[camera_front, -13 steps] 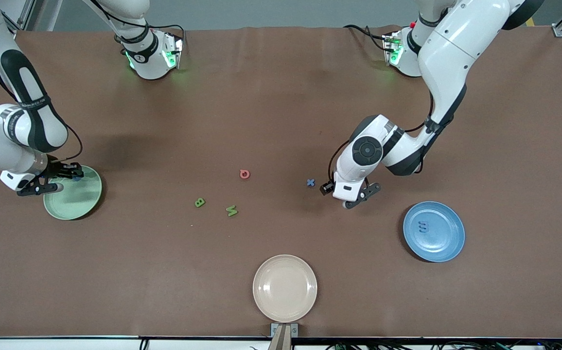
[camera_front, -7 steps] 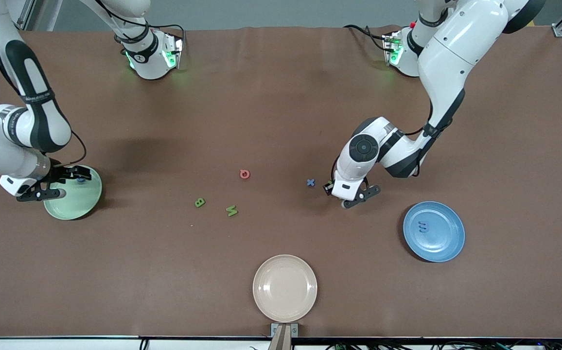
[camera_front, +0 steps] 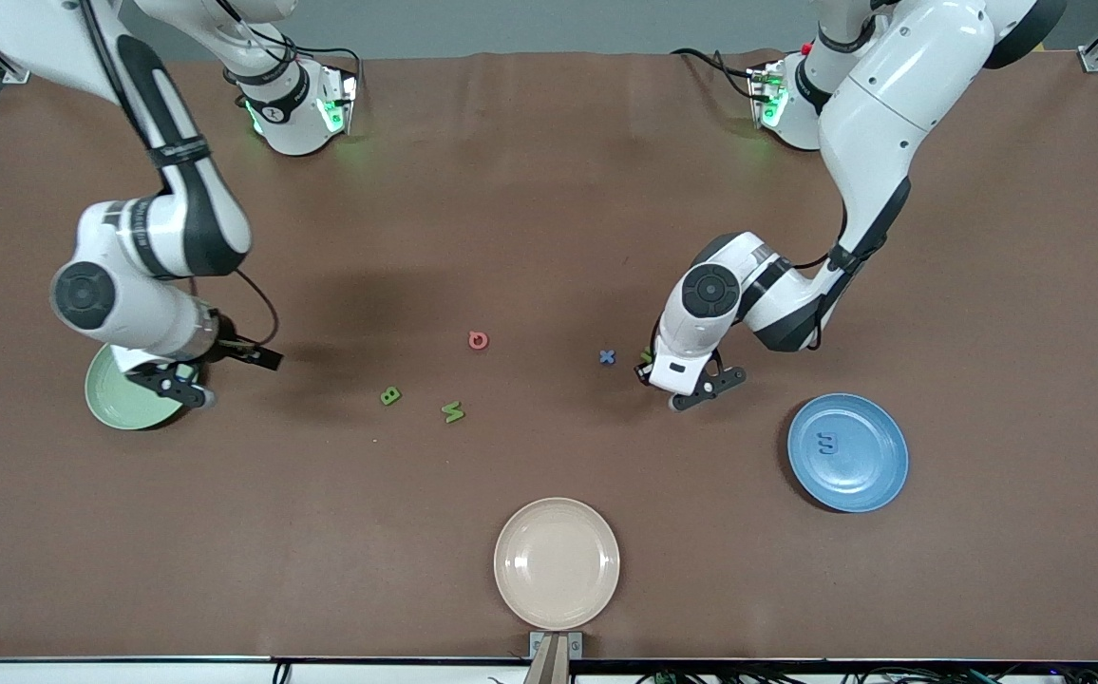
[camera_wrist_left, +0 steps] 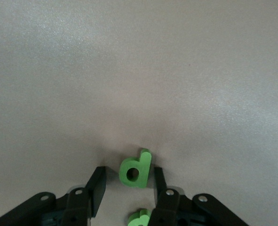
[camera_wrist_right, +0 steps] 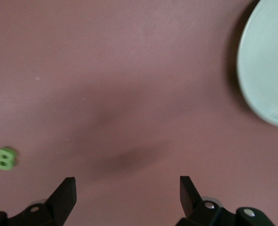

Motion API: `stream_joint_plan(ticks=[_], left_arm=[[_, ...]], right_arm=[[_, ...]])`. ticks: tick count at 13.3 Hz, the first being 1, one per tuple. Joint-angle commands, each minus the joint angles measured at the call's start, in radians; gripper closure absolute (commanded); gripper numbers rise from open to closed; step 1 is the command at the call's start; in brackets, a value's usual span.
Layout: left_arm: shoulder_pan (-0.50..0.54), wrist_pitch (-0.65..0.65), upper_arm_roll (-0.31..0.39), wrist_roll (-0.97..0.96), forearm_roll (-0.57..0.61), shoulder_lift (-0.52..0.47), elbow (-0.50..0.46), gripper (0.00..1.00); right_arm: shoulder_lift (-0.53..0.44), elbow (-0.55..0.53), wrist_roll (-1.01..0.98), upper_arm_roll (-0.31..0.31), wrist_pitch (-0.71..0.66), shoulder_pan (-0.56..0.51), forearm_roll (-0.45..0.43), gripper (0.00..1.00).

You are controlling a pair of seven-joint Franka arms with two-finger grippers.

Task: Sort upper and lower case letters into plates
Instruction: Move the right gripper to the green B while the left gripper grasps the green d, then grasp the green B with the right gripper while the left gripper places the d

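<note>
Left gripper sitting low on the brown table, jaws partly parted and straddling a green lowercase d, one finger standing clear of the letter and the other almost at its stem; not yet clamping it. Showing in the front view as a speck of green at the edge of the wrist, just beside a blue x. A second green piece peeking between the finger bases, too hidden for naming.

Right gripper hanging over bare table just beside the mint green plate, jaws spread wide and carrying nothing, fingers framing empty surface in the right wrist view.

Lying mid-table: a pinkish-red round letter, and nearer the front camera a green B and a green angular letter close together. Blue plate resting toward the left arm's end, holding a blue E-shaped letter. Cream-beige plate sitting nearest the front camera. Mint plate partly covered by the right arm, so its contents not being readable.
</note>
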Motion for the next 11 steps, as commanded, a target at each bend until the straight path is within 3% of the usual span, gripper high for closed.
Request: stream_joint_plan(ticks=[1, 3, 5, 9, 11], left_arm=[[0.001, 0.011, -0.002, -0.021, 0.028, 0.018, 0.013, 0.70], [0.004, 0.010, -0.002, -0.021, 0.028, 0.015, 0.022, 0.85], [0.009, 0.008, 0.000, -0.024, 0.028, 0.008, 0.047, 0.98], [0.017, 0.000, 0.102, -0.014, 0.033, -0.061, 0.067, 0.99], [0.079, 0.000, 0.129, 0.098, 0.053, -0.078, 0.067, 0.99]], right_arm=[[0.067, 0.074, 0.297, -0.011, 0.001, 0.076, 0.031, 0.01], [0.124, 0.126, 0.424, -0.012, 0.019, 0.125, 0.103, 0.00], [0.174, 0.142, 0.484, -0.012, 0.096, 0.176, 0.114, 0.00], [0.248, 0.143, 0.513, -0.014, 0.217, 0.230, 0.113, 0.01], [0.280, 0.145, 0.531, -0.015, 0.252, 0.251, 0.103, 0.03]])
